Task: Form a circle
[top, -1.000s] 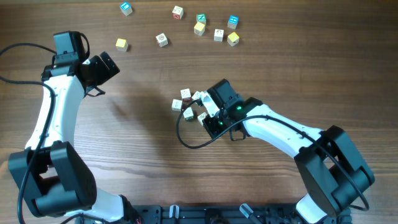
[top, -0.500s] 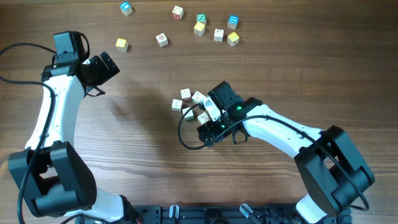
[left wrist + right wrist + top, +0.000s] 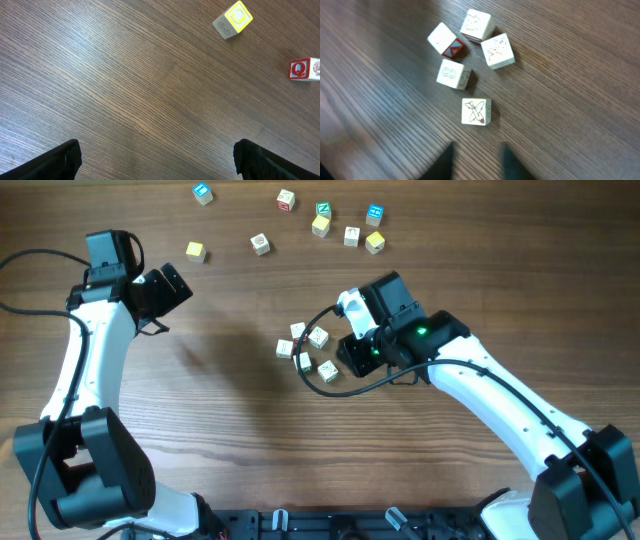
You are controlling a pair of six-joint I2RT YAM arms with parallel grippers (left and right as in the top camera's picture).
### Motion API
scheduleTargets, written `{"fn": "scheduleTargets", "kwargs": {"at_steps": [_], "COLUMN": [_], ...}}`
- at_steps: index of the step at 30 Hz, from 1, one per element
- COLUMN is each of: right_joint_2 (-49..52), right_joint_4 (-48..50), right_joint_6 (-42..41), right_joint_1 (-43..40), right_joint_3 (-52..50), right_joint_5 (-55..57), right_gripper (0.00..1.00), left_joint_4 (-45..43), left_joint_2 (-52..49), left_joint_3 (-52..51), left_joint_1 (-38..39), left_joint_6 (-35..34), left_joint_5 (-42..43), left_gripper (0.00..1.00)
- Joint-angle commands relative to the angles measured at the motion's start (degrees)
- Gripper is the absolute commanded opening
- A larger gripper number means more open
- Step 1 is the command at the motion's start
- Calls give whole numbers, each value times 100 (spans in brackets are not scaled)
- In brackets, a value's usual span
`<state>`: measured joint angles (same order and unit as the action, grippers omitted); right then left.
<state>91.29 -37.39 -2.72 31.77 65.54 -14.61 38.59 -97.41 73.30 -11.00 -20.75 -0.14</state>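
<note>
Five cubes [image 3: 453, 74] sit clustered on the table [image 3: 570, 125]. Just beside them the right claw [image 3: 477, 152] hovers, fingers slightly apart, empty; the left claw [image 3: 156, 150] gapes wide, empty.

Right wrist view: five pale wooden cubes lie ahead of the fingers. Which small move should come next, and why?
Probably lower the right gripper and nudge the lone pale wooden cube toward the four clustered cubes. Those sit close together; this one lies apart, leaving a gap.
</note>
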Motion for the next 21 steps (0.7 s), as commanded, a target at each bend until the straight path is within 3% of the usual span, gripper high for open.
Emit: {"fn": "scheduleTargets", "kwargs": {"at_steps": [1, 7, 15, 21], "right_joint_2": [243, 918, 1491, 1438], "right_joint_4": [157, 649, 1093, 640], "right_joint_6": [-348, -155, -208, -323], "right_joint_1": [17, 96, 625, 627], "right_joint_3": [-271, -439, -439, -365], "right_joint_5": [168, 326, 688, 1185], "right_gripper": [20, 13, 18, 20], "left_joint_4": [-2, -2, -2, -2], "left_joint_2": [55, 55, 55, 55], "left_joint_3": [31, 31, 31, 31], "left_joint_1": [-9, -9, -9, -9], "left_joint_6": [-74, -72, -72, -72], "left_joint_5": [7, 7, 7, 7], "left_gripper": [100, 100, 100, 100]}}
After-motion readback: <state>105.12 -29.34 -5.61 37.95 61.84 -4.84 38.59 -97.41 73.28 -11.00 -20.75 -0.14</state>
